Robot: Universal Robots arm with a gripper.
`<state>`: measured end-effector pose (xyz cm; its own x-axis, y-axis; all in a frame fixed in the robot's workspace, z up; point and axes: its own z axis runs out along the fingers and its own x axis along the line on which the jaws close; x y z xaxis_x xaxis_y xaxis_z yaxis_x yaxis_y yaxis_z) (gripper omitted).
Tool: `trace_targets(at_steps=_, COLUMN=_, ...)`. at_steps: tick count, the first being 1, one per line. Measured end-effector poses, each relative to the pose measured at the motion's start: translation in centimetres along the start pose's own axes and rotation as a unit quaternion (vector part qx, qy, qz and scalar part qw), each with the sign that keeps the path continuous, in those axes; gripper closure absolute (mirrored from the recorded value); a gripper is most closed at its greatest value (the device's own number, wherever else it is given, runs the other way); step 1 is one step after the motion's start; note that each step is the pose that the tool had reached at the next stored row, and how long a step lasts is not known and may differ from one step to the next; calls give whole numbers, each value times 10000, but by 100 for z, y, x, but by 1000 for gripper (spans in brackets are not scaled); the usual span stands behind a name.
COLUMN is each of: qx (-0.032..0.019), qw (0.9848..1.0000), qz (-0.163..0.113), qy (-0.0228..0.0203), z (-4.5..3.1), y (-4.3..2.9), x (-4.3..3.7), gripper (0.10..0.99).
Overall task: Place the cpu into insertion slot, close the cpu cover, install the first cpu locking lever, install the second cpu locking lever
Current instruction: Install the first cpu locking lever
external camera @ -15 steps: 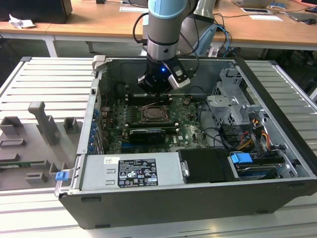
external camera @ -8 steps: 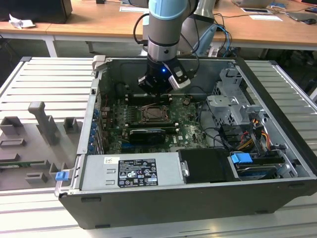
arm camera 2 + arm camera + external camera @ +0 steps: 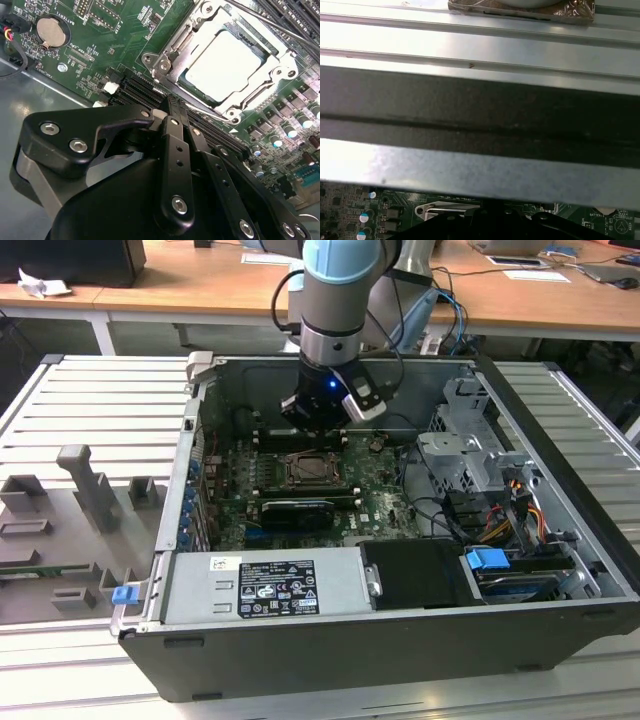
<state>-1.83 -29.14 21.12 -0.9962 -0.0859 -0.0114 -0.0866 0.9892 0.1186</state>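
The big case (image 3: 330, 665) sat open on the slatted desk (image 3: 90, 390). Its walls were well apart from the socket, so the arm (image 3: 340, 280) had open room straight up. The drive cage (image 3: 465, 455) and loose cables (image 3: 435, 508) crowded the exterior view's right.

Down on the green board (image 3: 100, 55), the claw (image 3: 171, 106) was closed with nothing I could see between its tips. It sat just beside the near edge of the cover (image 3: 172, 50). That cover lay flat over the insertion slot (image 3: 312, 470), with the cpu (image 3: 227, 60) seated in the cut-out (looked square to me).

My worry was the thin lever rod (image 3: 207, 114) running right by the tips. If they slid off it, they'd probably rake the long black slots (image 3: 132, 89) or the little capacitors (image 3: 295, 131). The other rod (image 3: 280, 27) crossed the far corner, and I couldn't tell if it was latched.
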Motion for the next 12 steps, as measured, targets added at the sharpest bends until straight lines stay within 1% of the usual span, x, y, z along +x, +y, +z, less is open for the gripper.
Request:
trace_targets(at_steps=9, qx=6, qw=10000, qz=0, qy=0, z=56, y=-7, x=-4, gripper=980)
trace_targets(at_steps=12, qx=25, qw=10000, qz=0, qy=3, z=69, y=-10, x=-8, gripper=980)
